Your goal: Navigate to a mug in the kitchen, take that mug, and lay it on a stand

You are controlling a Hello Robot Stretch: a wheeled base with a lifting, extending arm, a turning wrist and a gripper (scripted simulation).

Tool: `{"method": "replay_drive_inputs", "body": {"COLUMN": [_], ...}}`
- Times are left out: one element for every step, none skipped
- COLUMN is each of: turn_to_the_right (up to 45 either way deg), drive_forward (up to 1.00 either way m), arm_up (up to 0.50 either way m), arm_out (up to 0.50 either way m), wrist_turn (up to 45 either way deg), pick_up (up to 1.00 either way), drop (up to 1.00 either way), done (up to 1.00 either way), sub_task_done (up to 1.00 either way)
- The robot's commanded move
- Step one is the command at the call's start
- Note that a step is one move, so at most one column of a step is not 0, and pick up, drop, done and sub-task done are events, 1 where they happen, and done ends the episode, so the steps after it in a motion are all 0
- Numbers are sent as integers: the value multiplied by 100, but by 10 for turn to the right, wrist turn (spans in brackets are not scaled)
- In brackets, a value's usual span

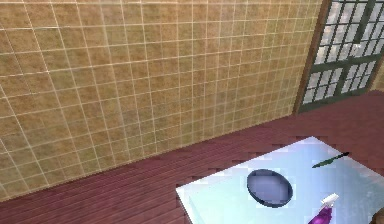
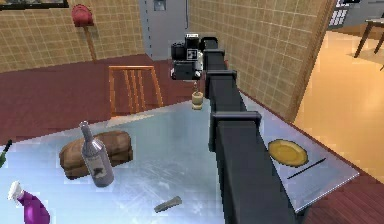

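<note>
A small pale cup-shaped thing [image 2: 198, 98] stands at the far edge of the white table [image 2: 150, 185], just left of the arm's dark bar [image 2: 235, 140]. The gripper [image 2: 183, 66] shows beyond it, past the table's far edge, with the two white marked squares [image 2: 192, 44] above its dark body. Dark floor and a grey door lie behind it, and I cannot tell whether it holds anything. In the forward view the same table [image 1: 230, 195] fills the lower right corner.
On the table lie a brown loaf [image 2: 118, 146], a glass bottle [image 2: 97, 158], a purple spray bottle [image 2: 30, 207], a small grey utensil [image 2: 167, 205] and a yellow plate [image 2: 287, 152]. A wooden chair [image 2: 133, 85] stands behind the table. A dark round dish [image 1: 268, 187] lies on the table before a tiled wall [image 1: 150, 70].
</note>
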Motion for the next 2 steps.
{"method": "replay_drive_inputs", "body": {"turn_to_the_right": [0, 0], "drive_forward": [0, 0], "arm_up": [0, 0], "arm_out": [0, 0], "wrist_turn": [-450, -450], "pick_up": [0, 0], "drop": [0, 0], "done": [0, 0], "sub_task_done": [0, 0]}}
